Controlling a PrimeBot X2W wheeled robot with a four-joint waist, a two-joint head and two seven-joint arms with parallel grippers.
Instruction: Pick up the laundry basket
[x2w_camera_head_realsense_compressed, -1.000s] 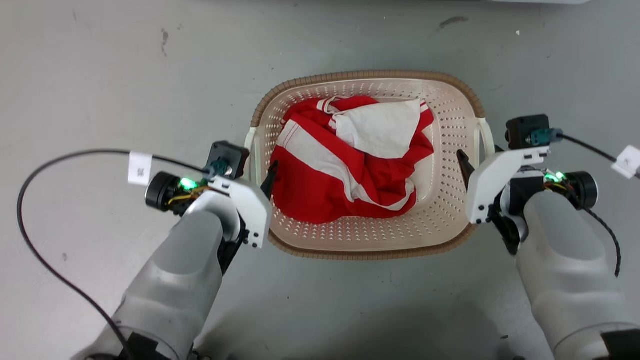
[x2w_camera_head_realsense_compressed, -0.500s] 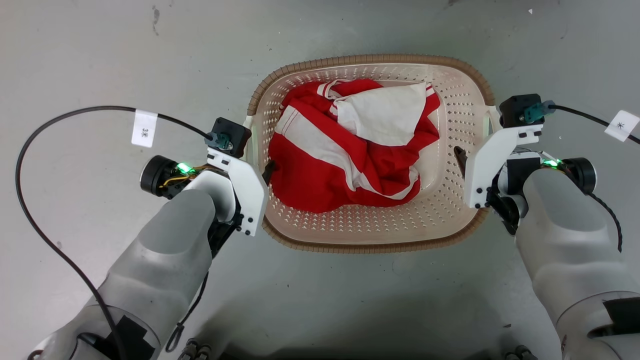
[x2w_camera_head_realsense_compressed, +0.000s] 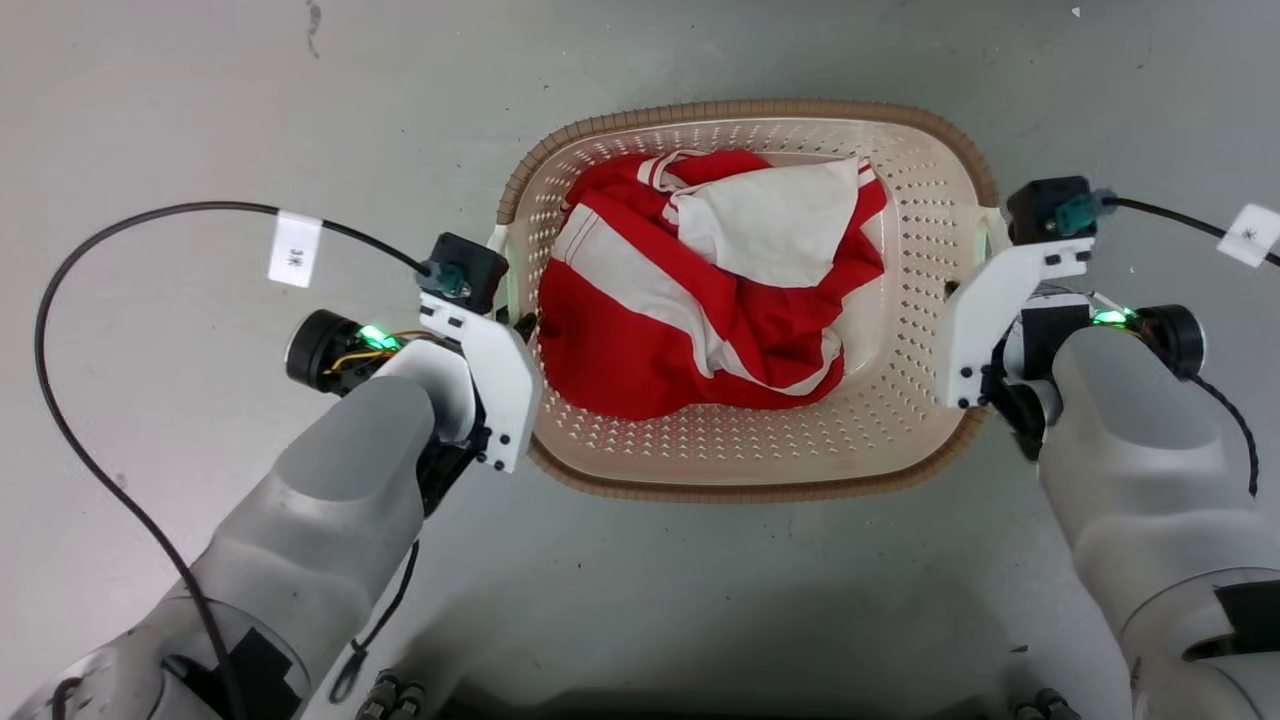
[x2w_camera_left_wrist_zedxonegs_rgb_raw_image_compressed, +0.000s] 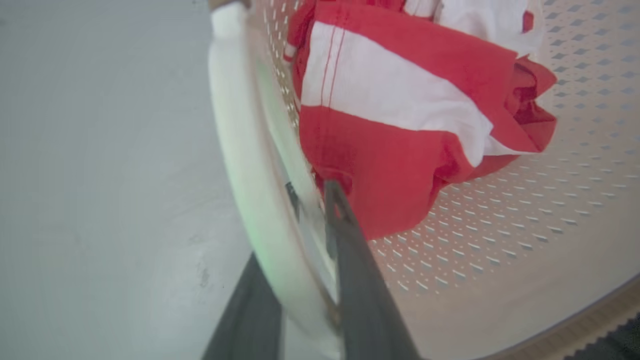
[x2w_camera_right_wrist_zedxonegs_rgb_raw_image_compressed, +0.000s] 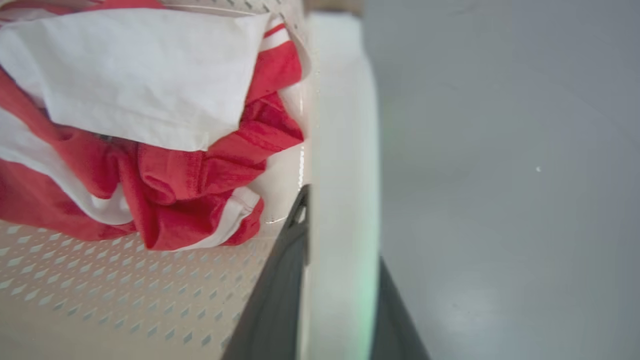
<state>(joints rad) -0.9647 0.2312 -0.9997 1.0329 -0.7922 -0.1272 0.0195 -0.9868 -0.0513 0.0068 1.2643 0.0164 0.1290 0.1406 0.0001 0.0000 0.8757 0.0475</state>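
The laundry basket, cream with perforated walls and a brown rim, sits in the middle of the head view with a red and white garment inside. My left gripper is at its left white handle. In the left wrist view the left gripper is shut on the handle, one finger on each side. My right gripper is at the right handle. The right wrist view shows the right gripper shut across that handle in the same way.
Grey floor lies all around the basket. A black cable with a white tag loops from my left wrist, and another tagged cable runs off to the right. Parts of my base show at the bottom edge.
Both grippers' inner fingers, which stood well inside the basket, now lie tight against its side walls at the handles. The whole picture has shifted, so the head camera has moved.
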